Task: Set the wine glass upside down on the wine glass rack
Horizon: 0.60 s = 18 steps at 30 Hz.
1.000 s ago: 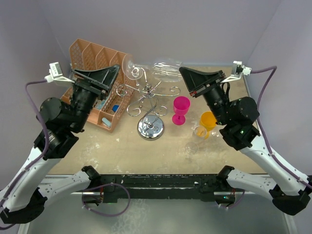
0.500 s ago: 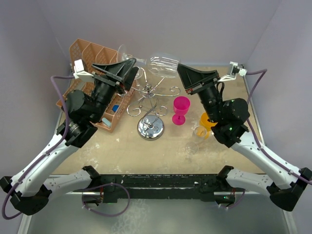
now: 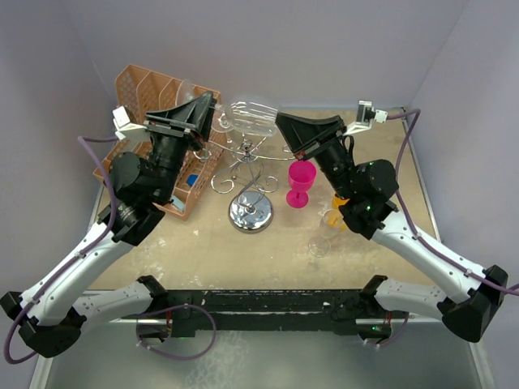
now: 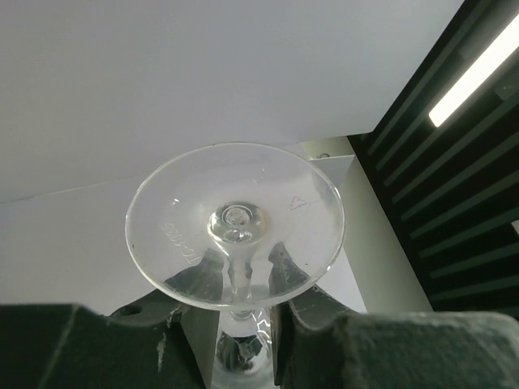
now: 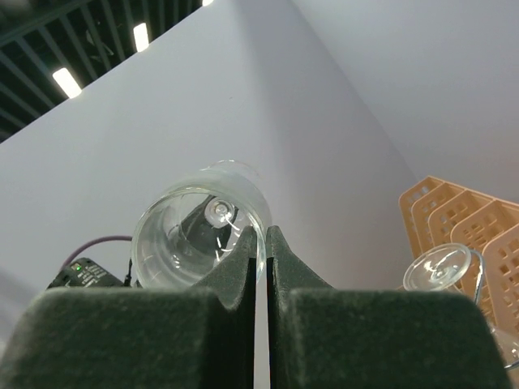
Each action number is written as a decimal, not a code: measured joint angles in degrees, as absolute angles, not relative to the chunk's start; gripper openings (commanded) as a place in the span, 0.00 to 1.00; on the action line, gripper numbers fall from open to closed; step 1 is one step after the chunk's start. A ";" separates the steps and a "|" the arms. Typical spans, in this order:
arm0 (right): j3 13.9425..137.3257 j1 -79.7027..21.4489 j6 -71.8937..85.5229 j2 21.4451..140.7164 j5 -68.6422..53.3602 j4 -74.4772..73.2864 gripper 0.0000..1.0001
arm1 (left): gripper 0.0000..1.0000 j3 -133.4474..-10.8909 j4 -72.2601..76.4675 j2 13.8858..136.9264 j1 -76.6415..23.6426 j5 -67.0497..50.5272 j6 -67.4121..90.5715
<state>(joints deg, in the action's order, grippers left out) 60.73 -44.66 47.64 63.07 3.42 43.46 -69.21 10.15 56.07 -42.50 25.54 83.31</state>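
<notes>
Glass (image 3: pixel 251 116) hangs on its side in the air above the rack (image 3: pixel 250 213). The left gripper (image 3: pixel 212 113) is at its stem and the right gripper (image 3: pixel 280 121) at its bowl rim.

Left wrist: the glass (image 4: pixel 235 223) shows its foot to the camera. The stem runs between the two fingers, which stand narrow just beside it. Whether they press it, I cannot tell.

Right wrist: the fingers are pinched on the bowl's rim, and the bowl's mouth faces the camera. The orange organizer (image 5: pixel 462 219) is at the right.

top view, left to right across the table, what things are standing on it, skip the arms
orange file organizer → wine glass rack → pink goblet → clear glass
</notes>
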 measured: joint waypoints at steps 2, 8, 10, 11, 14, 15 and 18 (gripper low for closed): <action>60.64 -44.62 47.57 63.26 2.22 44.07 0.00 | 0.24 -68.73 11.22 56.05 -42.50 26.04 83.29; 60.64 -44.58 47.31 65.06 -2.63 46.41 0.00 | 0.08 -68.66 13.43 56.69 -42.50 25.91 83.11; 60.64 -44.56 47.35 65.87 -3.75 46.81 0.00 | 0.01 -68.66 13.72 57.17 -42.48 25.78 82.54; 60.64 -44.51 47.40 66.06 -3.99 47.13 0.00 | 0.00 -68.64 13.67 57.28 -42.37 25.82 82.26; 60.64 -44.14 47.62 66.02 -4.29 47.33 0.00 | 0.00 -68.62 14.04 57.43 -42.35 25.78 81.25; 60.64 -44.14 47.64 65.91 -4.32 47.33 0.00 | 0.00 -68.62 14.22 57.41 -42.35 25.69 80.86; 60.64 -44.14 47.81 65.54 -4.32 46.78 0.17 | 0.00 -68.62 14.83 57.39 -42.39 25.47 79.33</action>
